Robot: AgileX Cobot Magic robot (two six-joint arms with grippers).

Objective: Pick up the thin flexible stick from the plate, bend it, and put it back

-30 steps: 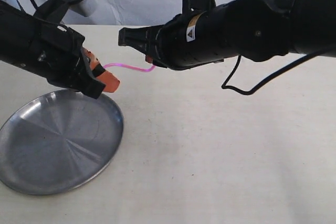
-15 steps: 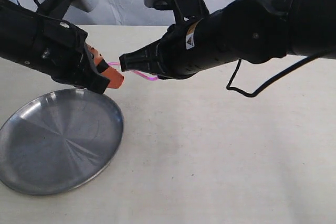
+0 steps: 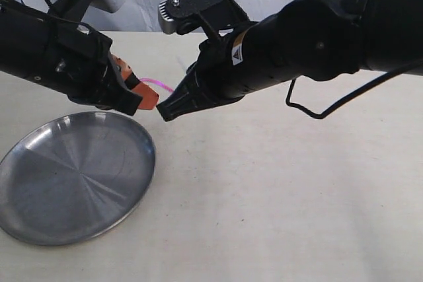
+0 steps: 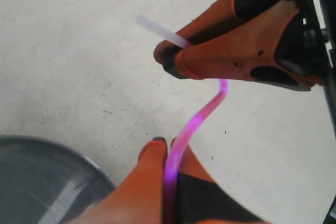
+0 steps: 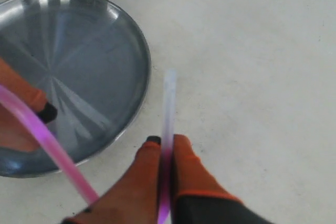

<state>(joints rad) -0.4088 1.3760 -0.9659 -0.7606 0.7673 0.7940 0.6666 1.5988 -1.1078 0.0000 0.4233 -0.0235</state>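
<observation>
- Left fingers (image 3: 145, 100): pressed together on one end of the stick (image 4: 202, 116).
- Right fingers (image 3: 169, 109): pinched on the other end. A pale tip is left protruding beyond them.
- The stick is held in the air between the two sets of fingers, above the counter (image 3: 277, 189). It is bowed into a loose S-curve across the short gap.
- The plate (image 3: 73, 183) is seen below and to the outer side of the left fingers. It holds nothing, and its rim lies near them.
- Judged step: bending in progress; return to the plate not yet done.
- Risk: the two sets of fingertips are a short gap apart, so contact is likely if they are brought much closer.
- Risk: the stick is thin and smooth. It may be pulled through one pinch if the curve is tightened further.
- Risk: a sharp kink may be formed right at the right fingers, where the curve is tightest.
- Risk: on release the stick may spring straight and be thrown over the low rim onto the counter. It should be carried over the plate's middle first.
</observation>
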